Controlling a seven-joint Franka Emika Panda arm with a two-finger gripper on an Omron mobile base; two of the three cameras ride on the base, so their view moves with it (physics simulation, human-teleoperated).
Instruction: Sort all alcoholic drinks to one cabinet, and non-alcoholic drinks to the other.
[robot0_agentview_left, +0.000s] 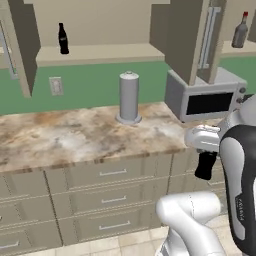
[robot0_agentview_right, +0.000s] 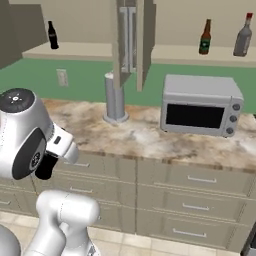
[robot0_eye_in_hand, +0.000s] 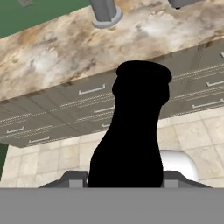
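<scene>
A contoured all-black cola bottle (robot0_eye_in_hand: 131, 135) – matte, waisted – sits clamped in the end effector (robot0_eye_in_hand: 124, 177) before the marbled counter (robot0_eye_in_hand: 65, 52).

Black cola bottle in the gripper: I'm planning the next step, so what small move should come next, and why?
Probably lift the arm toward the left cabinet shelf. The gripper is shut on a black cola bottle, held low in front of the drawers. Another cola bottle already stands on that shelf, while the beer bottle and the grey bottle stand in the right cabinet.
</scene>
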